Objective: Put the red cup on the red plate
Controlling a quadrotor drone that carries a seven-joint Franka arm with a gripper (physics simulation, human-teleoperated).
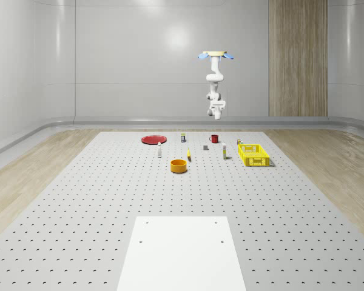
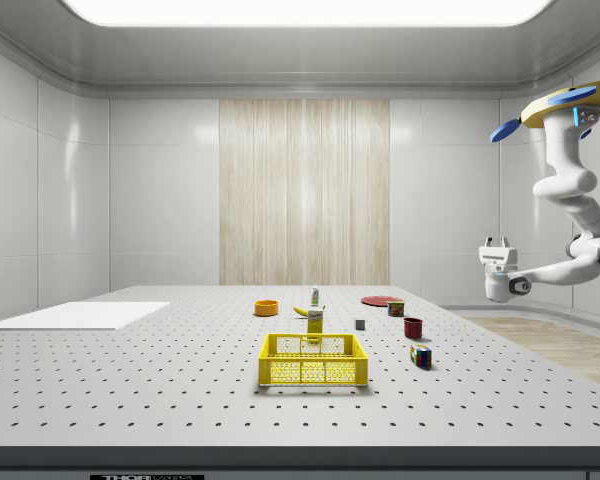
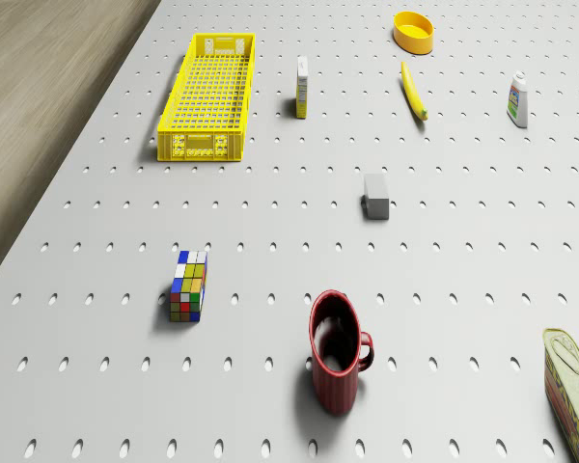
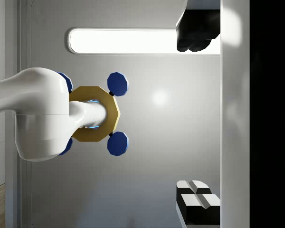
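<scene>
The red cup (image 1: 214,139) (image 2: 413,327) (image 3: 336,362) stands upright on the perforated table near its far edge, handle to one side. The red plate (image 1: 153,139) (image 2: 380,299) lies flat, well off to the whole-scene view's left of the cup. The drone (image 1: 216,56) (image 2: 565,105) (image 4: 92,114) hovers high just beyond the table's far edge, behind the cup. Its white arm hangs down and bends back. The gripper (image 1: 215,110) (image 2: 497,243) (image 4: 197,118) is well above the cup, turned upward toward the ceiling, open and holding nothing.
A yellow crate (image 1: 253,154) (image 3: 208,96), orange bowl (image 1: 179,165) (image 3: 413,31), Rubik's cube (image 3: 188,285), grey block (image 3: 375,196), banana (image 3: 413,92), carton (image 3: 302,87), white bottle (image 3: 518,101) and tin can (image 3: 574,386) stand around the cup. A white sheet (image 1: 182,254) lies at the near edge.
</scene>
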